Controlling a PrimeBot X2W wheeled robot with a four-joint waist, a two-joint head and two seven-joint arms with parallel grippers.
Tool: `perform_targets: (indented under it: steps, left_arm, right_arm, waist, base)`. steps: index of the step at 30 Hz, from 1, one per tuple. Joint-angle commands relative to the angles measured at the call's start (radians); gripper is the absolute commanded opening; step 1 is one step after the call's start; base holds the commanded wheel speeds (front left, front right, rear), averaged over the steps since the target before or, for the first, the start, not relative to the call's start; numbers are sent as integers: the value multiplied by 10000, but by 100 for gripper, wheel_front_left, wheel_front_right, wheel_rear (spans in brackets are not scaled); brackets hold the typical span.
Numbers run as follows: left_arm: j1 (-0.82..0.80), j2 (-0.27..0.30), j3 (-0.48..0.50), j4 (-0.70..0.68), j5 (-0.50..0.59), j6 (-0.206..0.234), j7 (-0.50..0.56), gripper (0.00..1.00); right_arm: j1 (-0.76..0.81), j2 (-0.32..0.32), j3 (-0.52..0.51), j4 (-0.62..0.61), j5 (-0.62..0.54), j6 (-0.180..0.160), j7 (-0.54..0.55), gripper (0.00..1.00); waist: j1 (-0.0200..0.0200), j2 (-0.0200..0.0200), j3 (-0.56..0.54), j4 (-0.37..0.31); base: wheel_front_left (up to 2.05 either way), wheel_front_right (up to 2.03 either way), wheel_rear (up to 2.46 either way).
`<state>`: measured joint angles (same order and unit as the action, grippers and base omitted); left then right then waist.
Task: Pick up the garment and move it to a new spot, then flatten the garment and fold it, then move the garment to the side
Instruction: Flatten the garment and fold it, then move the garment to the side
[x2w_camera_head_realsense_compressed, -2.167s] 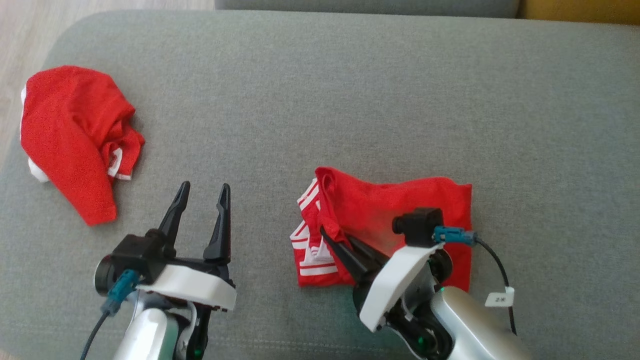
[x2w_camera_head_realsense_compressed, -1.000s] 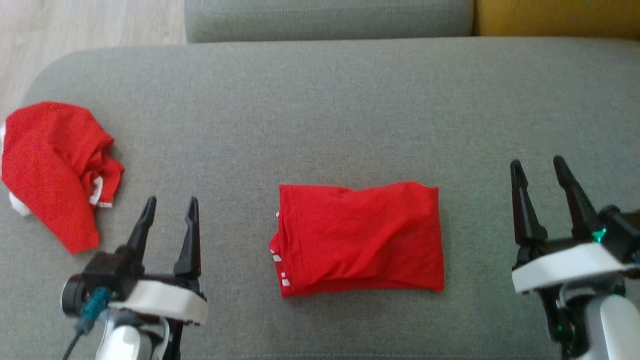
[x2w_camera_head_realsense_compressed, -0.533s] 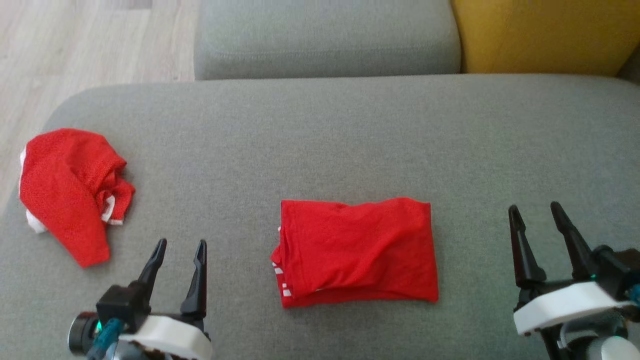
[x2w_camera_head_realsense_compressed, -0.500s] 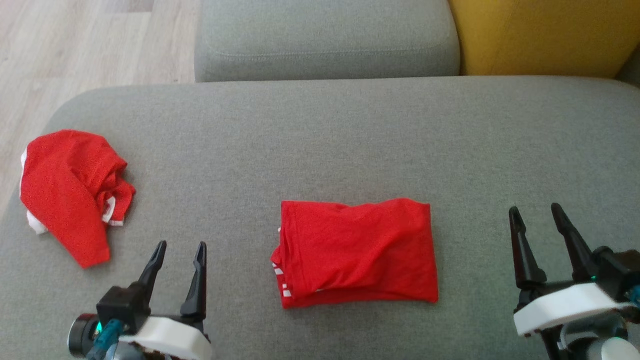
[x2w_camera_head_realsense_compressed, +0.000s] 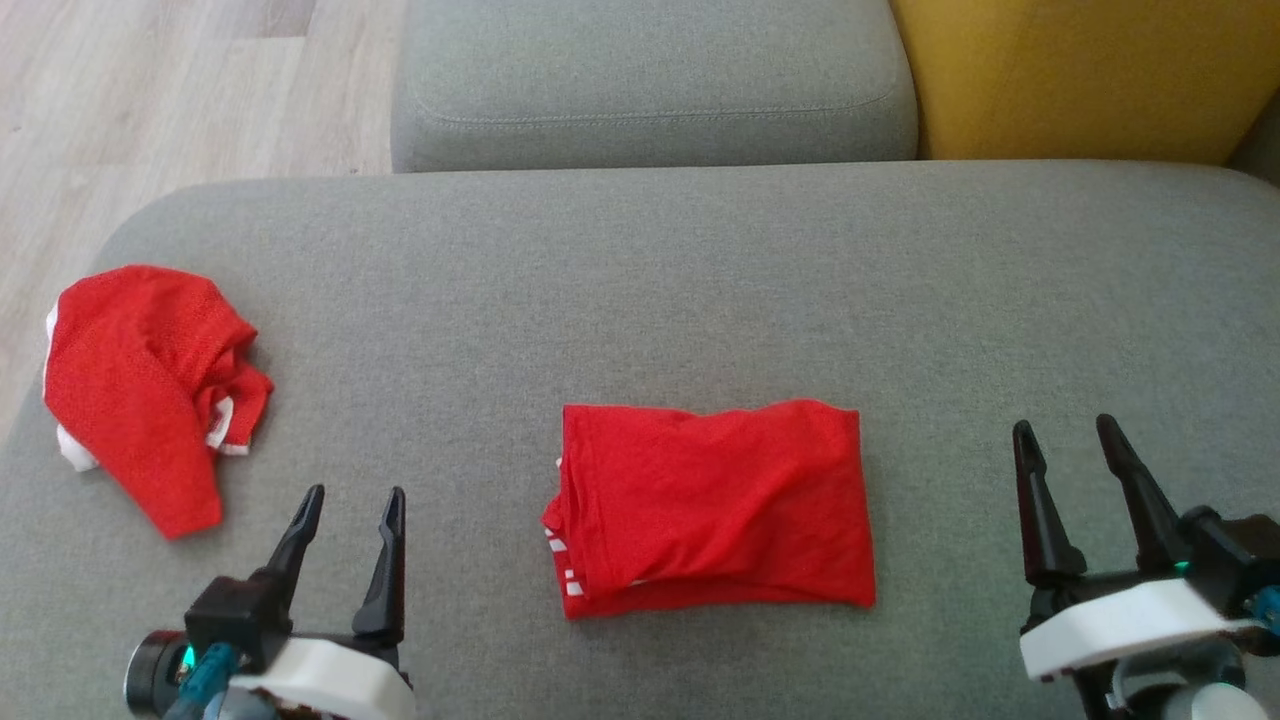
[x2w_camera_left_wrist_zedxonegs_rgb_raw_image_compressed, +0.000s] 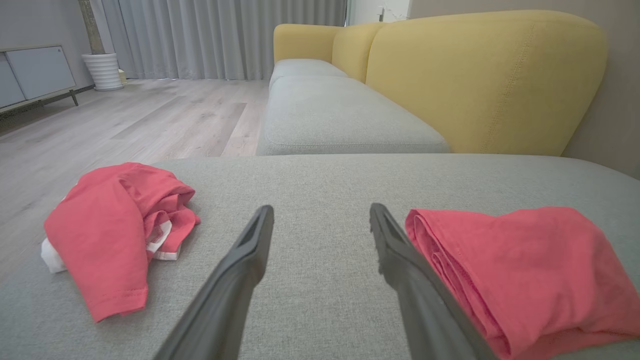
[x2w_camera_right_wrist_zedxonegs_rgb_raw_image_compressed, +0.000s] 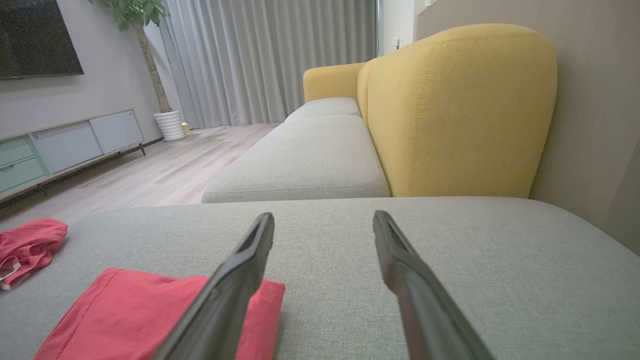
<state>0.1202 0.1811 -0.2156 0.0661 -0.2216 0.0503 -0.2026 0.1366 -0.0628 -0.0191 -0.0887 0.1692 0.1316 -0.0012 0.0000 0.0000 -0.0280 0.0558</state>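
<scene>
Both spread wide and empty, the left gripper (x2w_camera_head_realsense_compressed: 355, 495) and right gripper (x2w_camera_head_realsense_compressed: 1063, 428) flank the folded red garment (x2w_camera_head_realsense_compressed: 715, 505), which lies flat in the middle of the grey sofa seat (x2w_camera_head_realsense_compressed: 640, 280). Moving it aside likely calls for pinching every layer at one edge so the fold holds. White trim peeks out at its left edge, and a crumpled red garment (x2w_camera_head_realsense_compressed: 140, 385) lies well apart to the left.

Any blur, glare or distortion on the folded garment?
Head view: garment clear, evenly lit, no glare. Left wrist view: it looks paler pink and stretched at the edge; left claw slightly soft. Right wrist view: same pink cast, no glare.
</scene>
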Motion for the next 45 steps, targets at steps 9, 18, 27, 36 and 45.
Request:
perform_targets:
  steps: [9,18,27,36,45]
  left_arm:
    - [-510,198,341,-394,-120,106,-25,100]
    - [-621,245,293,-411,-161,140,-39,100]
    - [-1344,214,123,-423,-145,6,-158,100]
    - [-2326,-121,-51,-154,-166,-181,-463,100]
    - [-2669,-348,38,99,-130,-260,-580,100]
  right_arm:
    - [-257,-41,213,-214,74,-9,-111,100]
    - [-250,-18,189,-74,50,-9,10,100]
    - [-1005,-19,844,1335,184,-9,488,100]
    - [-2031,51,1461,3356,372,-9,1181,100]
    - [-2565,77,1591,4250,410,-9,1785,0]
  waist:
    - [0,0,80,-30]
    - [0,0,185,6]
    - [0,0,931,345]
    - [0,0,1749,1073]
    - [0,0,1935,1243]
  base:
    - [0,0,0]
    - [0,0,0]
    - [0,0,0]
    - [0,0,0]
    - [0,0,0]
